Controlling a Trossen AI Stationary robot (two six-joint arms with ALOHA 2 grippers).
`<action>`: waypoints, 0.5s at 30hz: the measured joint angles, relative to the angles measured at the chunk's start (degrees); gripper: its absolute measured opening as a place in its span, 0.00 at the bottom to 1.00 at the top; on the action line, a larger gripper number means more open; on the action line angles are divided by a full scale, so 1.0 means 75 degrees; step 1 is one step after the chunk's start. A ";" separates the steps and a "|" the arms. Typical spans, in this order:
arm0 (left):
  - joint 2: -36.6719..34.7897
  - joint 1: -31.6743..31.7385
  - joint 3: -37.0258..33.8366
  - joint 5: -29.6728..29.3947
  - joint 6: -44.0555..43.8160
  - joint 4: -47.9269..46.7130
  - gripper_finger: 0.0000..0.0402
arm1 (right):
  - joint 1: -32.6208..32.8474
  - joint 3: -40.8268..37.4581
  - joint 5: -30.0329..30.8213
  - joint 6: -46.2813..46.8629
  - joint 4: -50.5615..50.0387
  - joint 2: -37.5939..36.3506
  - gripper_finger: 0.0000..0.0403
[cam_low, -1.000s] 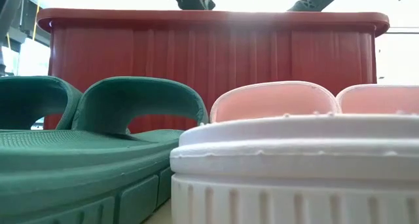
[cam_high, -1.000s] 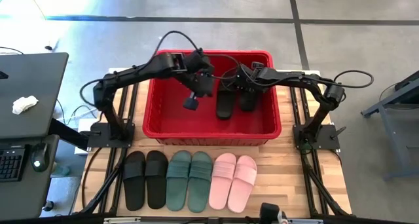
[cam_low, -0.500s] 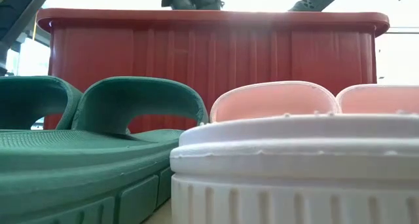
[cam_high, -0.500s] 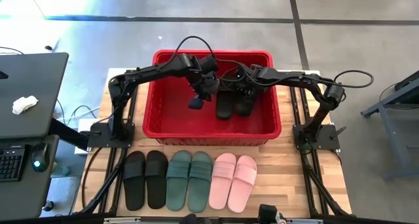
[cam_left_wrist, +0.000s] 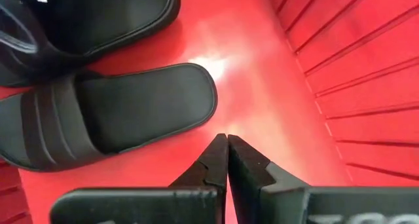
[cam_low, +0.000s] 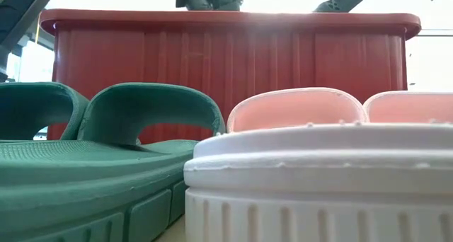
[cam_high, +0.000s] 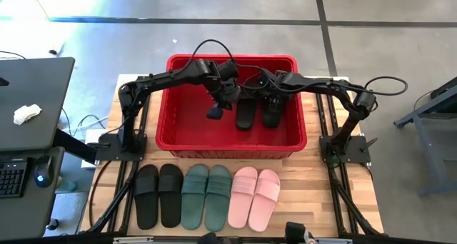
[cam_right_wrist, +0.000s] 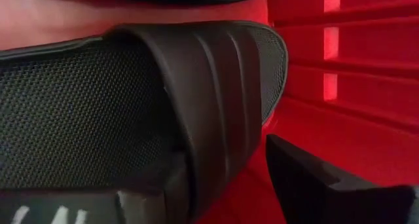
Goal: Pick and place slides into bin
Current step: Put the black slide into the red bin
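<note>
The red bin (cam_high: pixel 232 145) stands at the table's far middle and fills the low view (cam_low: pixel 226 58). Two black slides lie flat on its floor, a left one (cam_high: pixel 245 113) and a right one (cam_high: pixel 270 111). My left gripper (cam_high: pixel 214 113) is shut and empty, high over the bin floor beside the left black slide (cam_left_wrist: pixel 111 119). My right gripper (cam_high: pixel 268 95) is open over the right black slide's strap (cam_right_wrist: pixel 216 86). One finger (cam_right_wrist: pixel 308 178) stands outside the strap and the other by the footbed. A black pair (cam_high: pixel 158 195), a green pair (cam_high: pixel 206 196) and a pink pair (cam_high: pixel 255 197) lie flat at the near edge. My right gripper stands astride the side of the right black slide's strap (cam_right_wrist: pixel 262 73), coming from above. The slide lies flat on the bin floor. I cannot tell whether either finger touches it.
The bin's left half is bare red floor (cam_high: pixel 187 115), and its ribbed wall (cam_left_wrist: pixel 353 86) is close to my left gripper. A dark desk (cam_high: pixel 28 101) with a keyboard stands left of the table. In the low view the green slides (cam_low: pixel 106 129) and pink slides (cam_low: pixel 297 107) stand before the bin.
My left arm has stretched out and carried its shut gripper a little toward the table's right, closer to the left black slide in the bin. My right arm has kept nearly still over the right black slide.
</note>
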 joint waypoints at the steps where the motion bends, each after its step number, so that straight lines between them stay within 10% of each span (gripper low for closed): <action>1: 0.0000 -0.0001 0.0000 0.0001 0.0005 -0.0011 0.00 | -0.0028 0.0000 -0.0143 0.0000 -0.0042 -0.0009 0.43; 6: 0.0000 -0.0003 0.0000 0.0006 0.0181 -0.0016 0.00 | -0.0230 0.0071 -0.1431 0.0221 -0.0320 -0.0049 0.43; 15: 0.0000 -0.0003 0.0000 0.0089 0.0184 -0.0019 0.00 | -0.0390 0.0769 -0.1311 0.0205 -0.1050 -0.0055 0.43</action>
